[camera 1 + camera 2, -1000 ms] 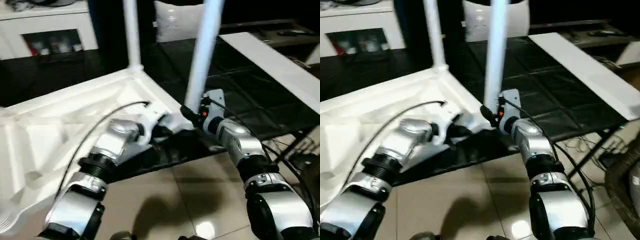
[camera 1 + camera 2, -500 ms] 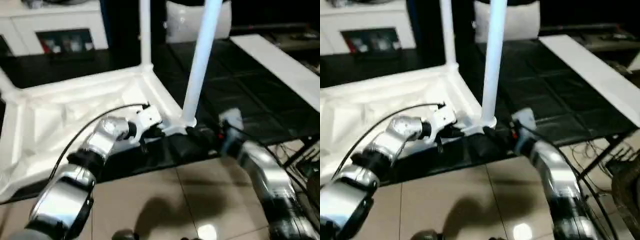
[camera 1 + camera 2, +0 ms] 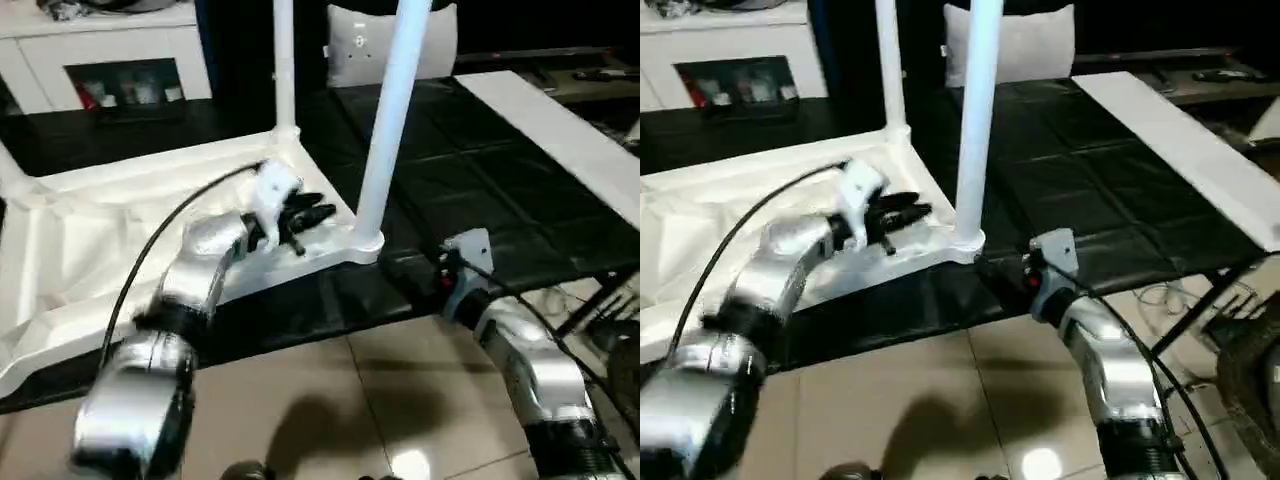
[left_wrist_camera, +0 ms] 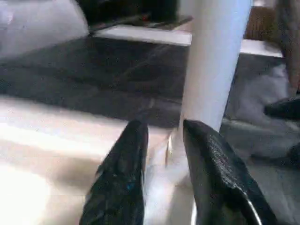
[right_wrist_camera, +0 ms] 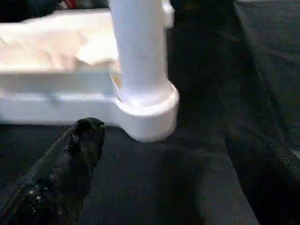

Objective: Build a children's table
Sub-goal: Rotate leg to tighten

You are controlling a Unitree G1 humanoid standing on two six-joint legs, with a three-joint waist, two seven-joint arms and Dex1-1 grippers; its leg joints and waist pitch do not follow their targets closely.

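Both grippers flank the near upright leg.

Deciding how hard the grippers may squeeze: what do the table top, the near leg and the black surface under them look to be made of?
Table top: white moulded plastic, by the raised ribs and rounded socket; slightly glossy. Near leg: smooth white tube with a soft sheen, probably plastic too. Black surface: soft, with fold creases and wrinkles; perhaps cloth or plastic sheet, I can't tell which.

- A white cabinet with glass doors stands upper left.
- A flat white board lies at right on the black bench.
- Beige floor tiles fill the bottom.
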